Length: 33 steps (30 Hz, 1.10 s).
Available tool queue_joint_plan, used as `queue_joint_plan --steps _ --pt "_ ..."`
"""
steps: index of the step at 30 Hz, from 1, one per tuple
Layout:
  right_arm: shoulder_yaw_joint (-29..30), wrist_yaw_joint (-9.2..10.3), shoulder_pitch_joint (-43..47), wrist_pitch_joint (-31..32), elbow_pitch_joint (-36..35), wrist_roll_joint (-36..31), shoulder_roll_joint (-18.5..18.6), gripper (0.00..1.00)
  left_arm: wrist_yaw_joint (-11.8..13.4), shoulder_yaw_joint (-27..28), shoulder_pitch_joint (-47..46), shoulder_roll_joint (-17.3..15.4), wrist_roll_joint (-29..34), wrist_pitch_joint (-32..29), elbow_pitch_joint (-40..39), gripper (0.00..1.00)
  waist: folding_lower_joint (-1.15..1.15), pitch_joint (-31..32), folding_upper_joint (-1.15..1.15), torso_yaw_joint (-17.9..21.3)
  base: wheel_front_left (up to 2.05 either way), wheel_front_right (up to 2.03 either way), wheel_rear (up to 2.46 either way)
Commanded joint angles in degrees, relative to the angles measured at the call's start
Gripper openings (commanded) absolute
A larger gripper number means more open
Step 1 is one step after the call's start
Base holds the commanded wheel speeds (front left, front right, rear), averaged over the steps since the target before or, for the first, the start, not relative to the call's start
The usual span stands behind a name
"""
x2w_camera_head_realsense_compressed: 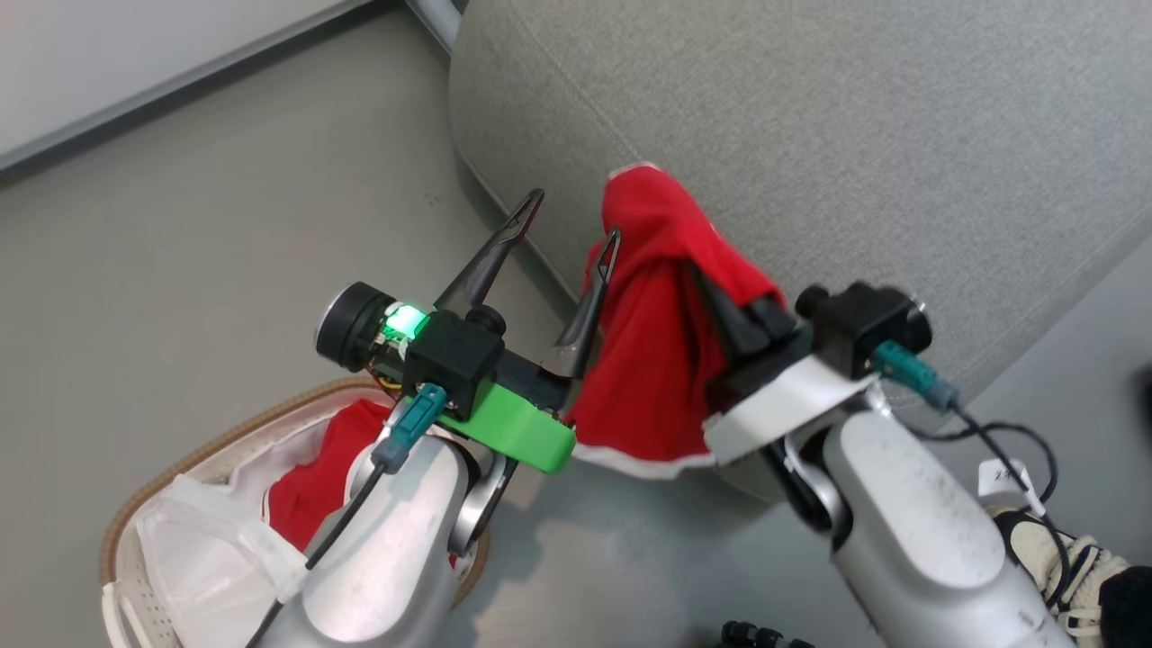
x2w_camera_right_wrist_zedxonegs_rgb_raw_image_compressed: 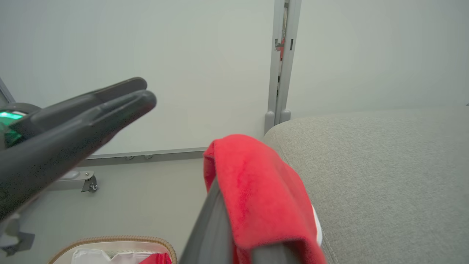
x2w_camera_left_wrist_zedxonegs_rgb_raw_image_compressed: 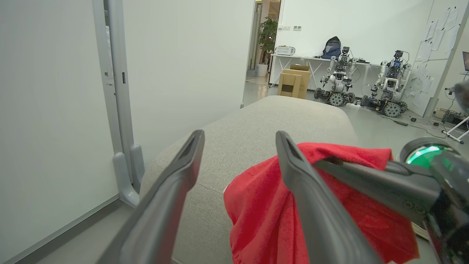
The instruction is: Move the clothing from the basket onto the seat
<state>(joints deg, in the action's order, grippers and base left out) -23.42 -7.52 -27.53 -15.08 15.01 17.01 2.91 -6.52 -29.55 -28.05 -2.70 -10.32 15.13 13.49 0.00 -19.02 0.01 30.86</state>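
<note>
Grey floor (x2w_camera_head_realsense_compressed: pixel 225 225) carries the basket (x2w_camera_head_realsense_compressed: pixel 193 459) and the seat (x2w_camera_head_realsense_compressed: pixel 810 135); red clothing (x2w_camera_head_realsense_compressed: pixel 648 342) perhaps brushes the seat's edge

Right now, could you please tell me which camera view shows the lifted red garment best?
The head view: the red garment shows nearly whole, white hem included, hanging by the seat. The left wrist view shows one side of it; the right wrist view, one fold.

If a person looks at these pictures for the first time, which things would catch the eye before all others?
The bright red garment strikes first: it hangs from the shut right gripper at the edge of the grey seat. Just to its left, the left gripper stands open and holds nothing. At the lower left of the head view, the basket holds more red cloth and a white sheet.
</note>
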Motion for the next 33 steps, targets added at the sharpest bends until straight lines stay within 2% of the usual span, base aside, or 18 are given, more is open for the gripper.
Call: queue_joint_plan --steps 1,6,10,13,18,25,29,33 --pt "1.1 0.06 -2.1 -0.1 0.4 -1.1 0.2 0.00 -0.1 0.7 -1.0 -0.5 0.7 0.0 0.4 1.00 0.00 -2.2 -0.01 0.3 0.00 0.00 0.00" --pt "4.8 0.06 -9.1 -0.1 3.6 -3.3 4.0 0.00 -0.1 2.1 -0.6 -1.6 2.5 0.0 0.3 1.00 0.00 -5.5 -0.01 -0.1 0.00 0.00 0.00" --pt "11.6 0.06 -14.8 -0.1 7.1 -1.9 7.1 0.00 -0.3 2.6 -1.7 -2.0 3.1 0.0 0.2 1.00 0.00 -8.5 -0.01 -2.3 0.00 0.00 0.00" --pt "15.1 0.06 -19.1 -0.1 8.6 -2.7 10.3 0.00 -0.4 2.6 -2.5 -2.5 3.6 0.0 0.2 1.00 0.00 -10.9 -0.01 -4.0 0.00 0.00 0.00" --pt "17.6 0.06 -25.4 -0.1 12.4 -4.8 16.2 0.00 -0.6 2.6 -4.2 -3.2 4.3 0.0 0.4 1.00 0.00 -14.4 -0.01 -6.4 0.00 0.00 0.00" --pt "24.7 0.07 -32.5 -0.1 19.5 -7.7 23.8 0.00 -0.6 2.8 -5.6 -2.8 4.3 0.0 -0.4 1.00 0.00 -18.4 -0.01 -10.1 0.00 0.00 0.00" --pt "30.9 0.06 -34.8 -0.1 23.1 -9.4 25.7 0.00 -0.7 2.9 -5.6 -3.2 4.6 0.0 -0.3 1.00 0.00 -20.0 -0.01 -11.8 0.00 0.00 0.00" --pt "34.6 0.07 -34.5 -0.1 25.8 -11.1 25.0 0.00 -0.7 3.8 -5.4 -3.5 4.4 0.0 -0.5 1.00 0.00 -21.1 -0.01 -12.8 0.00 0.00 0.00"
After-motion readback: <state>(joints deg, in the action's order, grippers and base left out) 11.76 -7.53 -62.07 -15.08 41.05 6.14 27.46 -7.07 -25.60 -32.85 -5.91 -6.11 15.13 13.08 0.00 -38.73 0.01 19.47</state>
